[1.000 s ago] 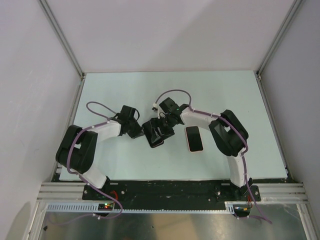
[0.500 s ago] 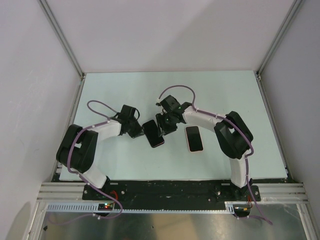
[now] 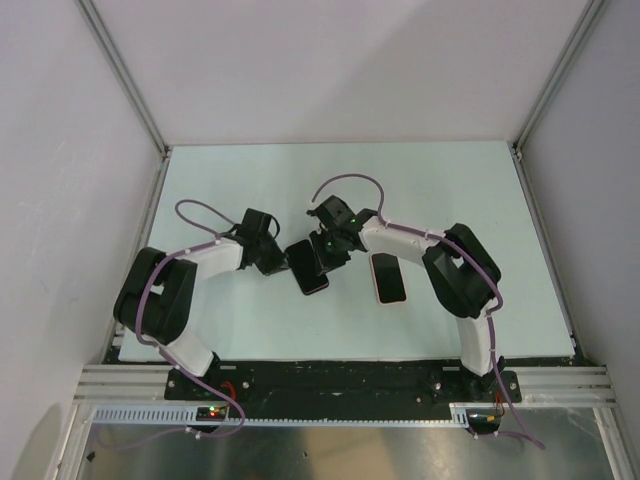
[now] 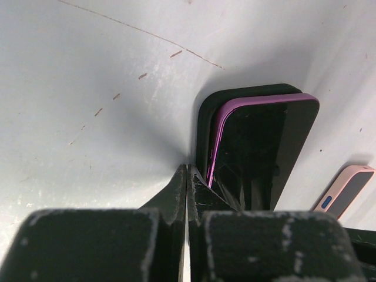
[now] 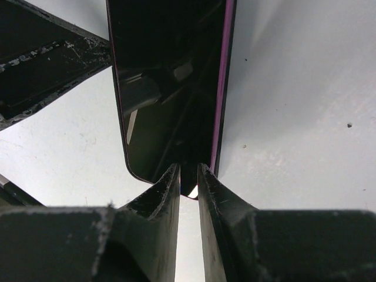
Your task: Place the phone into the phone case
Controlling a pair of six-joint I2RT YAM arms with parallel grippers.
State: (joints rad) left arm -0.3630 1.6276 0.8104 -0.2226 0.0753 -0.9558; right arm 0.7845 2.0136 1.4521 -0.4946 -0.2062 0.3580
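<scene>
Left wrist: phone (image 4: 264,147) lies askew in case (image 4: 203,120); left end effector (image 4: 187,174) shut, right end effector (image 5: 188,171) narrow.

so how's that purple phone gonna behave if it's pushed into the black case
The purple phone looks rigid with straight edges, so it probably won't flex. Its glossy screen shows clear reflections, so the right gripper may skid if it presses there. It sits offset on the black case, so an off-centre push could tilt it.
</scene>
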